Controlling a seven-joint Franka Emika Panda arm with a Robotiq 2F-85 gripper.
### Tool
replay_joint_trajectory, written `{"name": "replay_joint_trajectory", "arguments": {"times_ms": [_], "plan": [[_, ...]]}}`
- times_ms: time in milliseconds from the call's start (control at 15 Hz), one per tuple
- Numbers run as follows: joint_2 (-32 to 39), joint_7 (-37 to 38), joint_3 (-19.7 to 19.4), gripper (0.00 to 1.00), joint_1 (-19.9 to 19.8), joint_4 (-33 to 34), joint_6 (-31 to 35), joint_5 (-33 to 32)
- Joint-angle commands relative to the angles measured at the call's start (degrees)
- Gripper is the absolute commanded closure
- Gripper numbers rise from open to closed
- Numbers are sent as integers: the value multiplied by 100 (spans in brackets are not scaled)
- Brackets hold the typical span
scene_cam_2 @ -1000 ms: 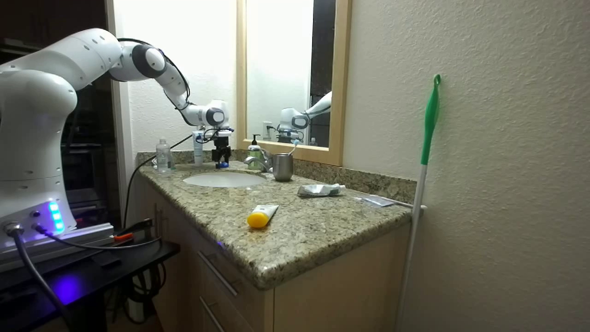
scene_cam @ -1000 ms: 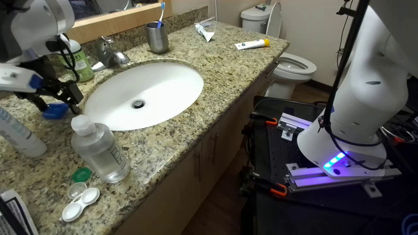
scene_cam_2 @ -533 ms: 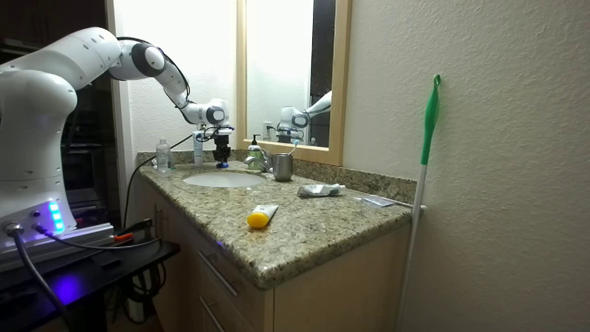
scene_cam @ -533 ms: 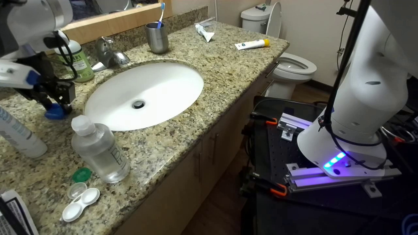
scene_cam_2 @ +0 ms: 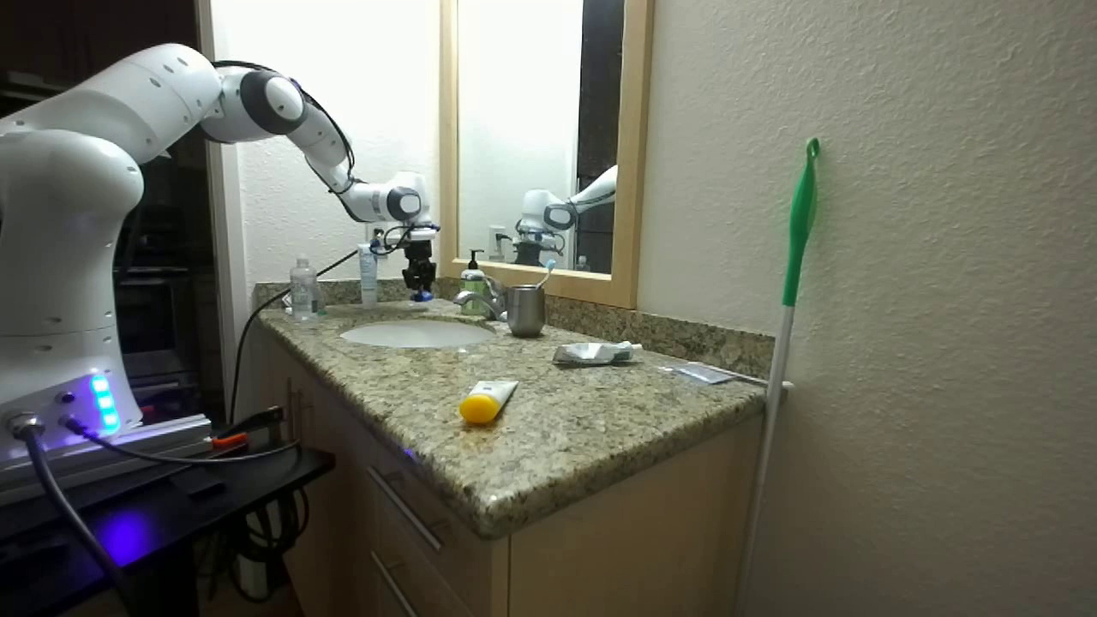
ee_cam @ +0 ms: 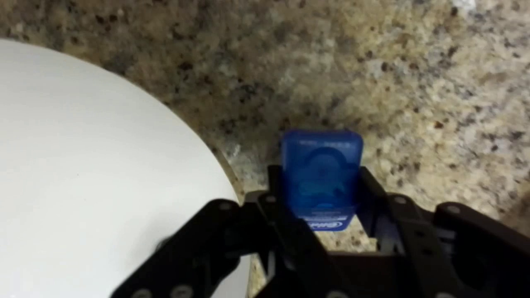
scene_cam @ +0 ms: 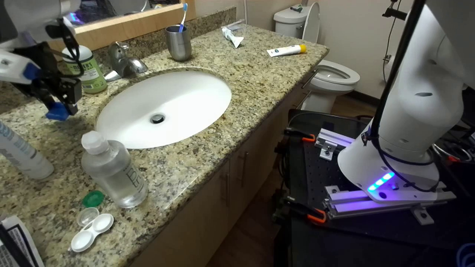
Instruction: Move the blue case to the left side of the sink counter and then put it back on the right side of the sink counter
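Blue case (ee_cam: 322, 174), right of center in the wrist view, gripped by the tool (ee_cam: 319, 182); the tool's 2 fingers (ee_cam: 372, 198) meet its left and right sides, and a strip with white lettering shows at its lower end. In both exterior views the case hangs clear of the speckled worktop (scene_cam: 252, 70). The white basin (ee_cam: 95, 174) occupies the left and lower left of the wrist view. In an exterior view, a green soap bottle (scene_cam: 90, 74) stands at upper left, followed rightward by the faucet (scene_cam: 121, 61) and a steel cup (scene_cam: 179, 44) containing 1 toothbrush (scene_cam: 183, 16). A tall white tube (scene_cam: 21, 152) stands at the left edge, a clear bottle (scene_cam: 115, 174) to its right; below, at lower left, lie a green cap (scene_cam: 93, 198), a translucent lid (scene_cam: 88, 216) and a white 2-cup lens case (scene_cam: 94, 230). A crumpled white tube (scene_cam: 232, 37) lies at upper center, a yellow-capped tube (scene_cam: 286, 50) to its right. In an exterior view, the robot arm (scene_cam_2: 146, 103) extends from the left edge, a mirror (scene_cam_2: 523, 128) at upper center.
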Motion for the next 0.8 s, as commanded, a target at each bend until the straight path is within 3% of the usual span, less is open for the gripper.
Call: {"name": "replay_joint_trajectory", "arguments": {"times_ms": [0, 267, 467, 733], "plan": [[-1176, 73, -193, 81, 20, -1017, 309, -184], [-2341, 269, -477, 81, 6, -1934, 210, -613], [-3212, 657, -712, 81, -7, -2736, -39, -1359], [-4362, 1074, -712, 81, -370, -3798, -431, -2056]]}}
